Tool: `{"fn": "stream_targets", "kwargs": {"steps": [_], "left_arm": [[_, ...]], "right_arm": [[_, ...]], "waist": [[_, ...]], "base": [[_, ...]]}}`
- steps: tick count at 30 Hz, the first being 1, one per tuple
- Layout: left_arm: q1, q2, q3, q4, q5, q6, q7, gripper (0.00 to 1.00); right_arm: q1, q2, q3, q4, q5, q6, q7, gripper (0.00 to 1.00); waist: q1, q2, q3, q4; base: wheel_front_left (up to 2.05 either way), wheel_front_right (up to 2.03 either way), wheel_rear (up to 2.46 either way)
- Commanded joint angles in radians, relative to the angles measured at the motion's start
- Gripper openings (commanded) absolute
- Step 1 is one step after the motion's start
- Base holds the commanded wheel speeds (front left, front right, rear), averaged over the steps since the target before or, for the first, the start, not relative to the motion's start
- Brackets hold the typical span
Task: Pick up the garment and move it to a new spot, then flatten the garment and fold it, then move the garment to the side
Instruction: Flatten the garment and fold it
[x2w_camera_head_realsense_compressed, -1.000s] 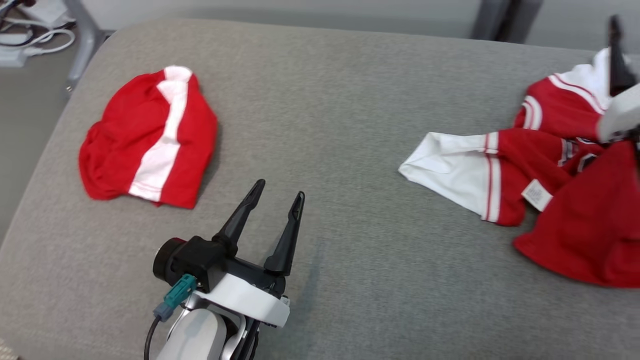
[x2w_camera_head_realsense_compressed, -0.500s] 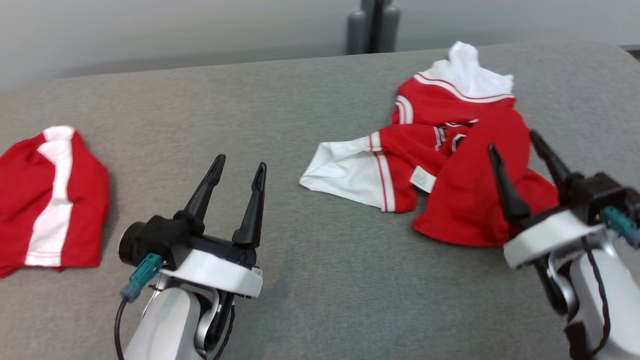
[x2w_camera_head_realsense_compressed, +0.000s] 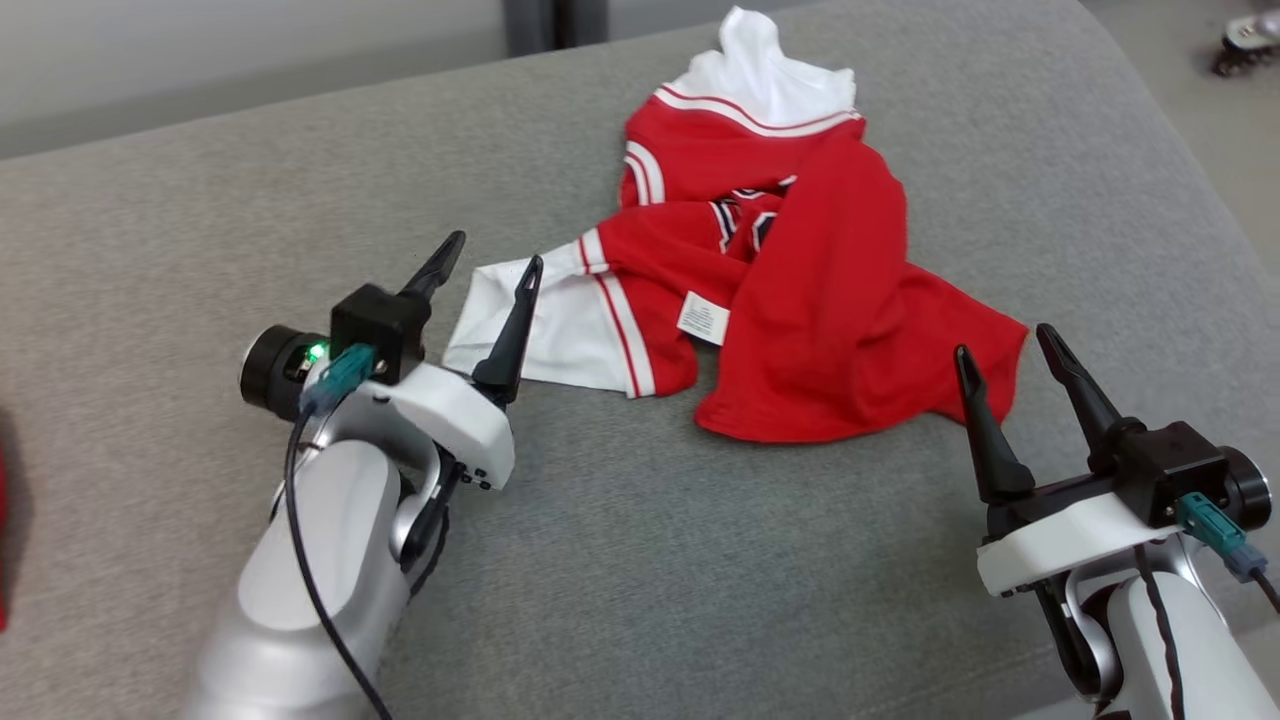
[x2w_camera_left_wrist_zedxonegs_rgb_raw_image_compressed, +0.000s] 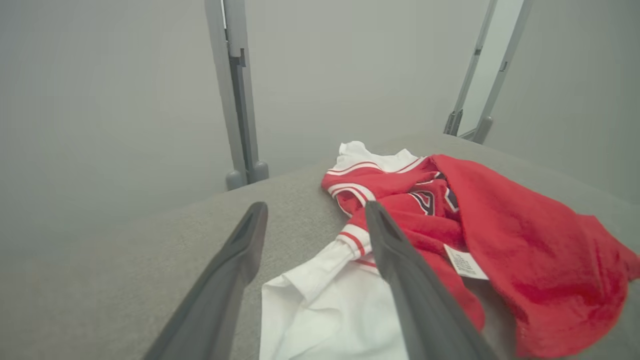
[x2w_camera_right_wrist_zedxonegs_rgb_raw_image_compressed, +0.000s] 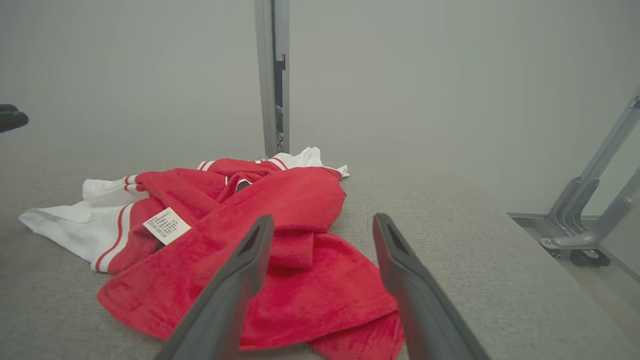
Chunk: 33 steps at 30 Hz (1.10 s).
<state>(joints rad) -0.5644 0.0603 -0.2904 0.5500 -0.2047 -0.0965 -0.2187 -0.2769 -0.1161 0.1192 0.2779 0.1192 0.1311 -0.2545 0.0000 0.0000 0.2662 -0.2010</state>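
Dark and long, the two fingers of the left gripper (x2w_camera_head_realsense_compressed: 497, 250) stood spread apart at the centre left of the head frame, with nothing between them. The tip of one finger overlapped the edge of a white sleeve (x2w_camera_head_realsense_compressed: 560, 330). Whether it touched the cloth could not be told. In the left wrist frame that sleeve lay low between and under the open fingers.

At the lower right of the head frame the right gripper (x2w_camera_head_realsense_compressed: 1003, 341) was likewise spread wide and empty. Its tips pointed up the frame, just beside the lower right corner of the red cloth. In the right wrist frame the red hem lay between and below its fingers.

The garment (x2w_camera_head_realsense_compressed: 800, 300), a red jersey with white trim and striped cuffs, lay crumpled in the upper middle of the head frame, between the two grippers. A broad red fold was draped across its front and its white collar end pointed toward the top edge. A small white care label (x2w_camera_head_realsense_compressed: 703, 318) showed near the middle, turned outward. All of it rested on a grey fabric surface (x2w_camera_head_realsense_compressed: 700, 560). A grey post (x2w_camera_head_realsense_compressed: 555, 20) rose beyond the far edge at the top of the frame.
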Motion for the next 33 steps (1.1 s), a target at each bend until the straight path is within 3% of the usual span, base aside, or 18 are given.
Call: {"fn": "stream_targets", "kwargs": {"steps": [1,13,23,24,25,33], "left_arm": [[-0.04,0.018,-0.01,0.048,0.013,-0.006,0.028,1.0],[-0.186,0.052,-0.114,0.267,0.085,-0.021,0.065,1.0],[-0.277,0.055,-0.18,0.416,0.15,0.01,0.06,1.0],[-0.285,0.054,-0.181,0.429,0.149,0.012,0.057,0.36],[-0.293,0.053,-0.184,0.44,0.151,0.016,0.049,0.0],[-0.308,0.058,-0.153,0.454,0.12,0.08,-0.035,0.0]], "right_arm": [[-0.003,0.006,-0.005,-0.004,-0.007,-0.001,-0.003,1.0],[-0.002,0.042,-0.035,0.001,-0.024,-0.001,-0.012,1.0],[-0.024,0.056,-0.031,-0.003,-0.027,-0.001,-0.014,1.0],[-0.024,0.057,-0.032,-0.005,-0.028,-0.001,-0.014,1.0],[-0.024,0.058,-0.032,-0.007,-0.03,-0.001,-0.014,1.0],[-0.004,0.061,-0.047,-0.008,-0.041,-0.001,-0.014,1.0]], "waist": [[0.0,0.0,0.035,-0.045],[0.0,0.0,0.07,-0.098],[0.0,0.0,0.095,-0.116],[0.0,0.0,0.097,-0.116],[0.0,0.0,0.098,-0.116],[0.0,0.0,0.055,-0.064]], "base": [[0.0,0.0,0.0],[0.0,0.0,0.0],[0.0,0.0,0.0],[0.0,0.0,0.0],[0.0,0.0,0.0],[0.0,0.0,0.0]]}}
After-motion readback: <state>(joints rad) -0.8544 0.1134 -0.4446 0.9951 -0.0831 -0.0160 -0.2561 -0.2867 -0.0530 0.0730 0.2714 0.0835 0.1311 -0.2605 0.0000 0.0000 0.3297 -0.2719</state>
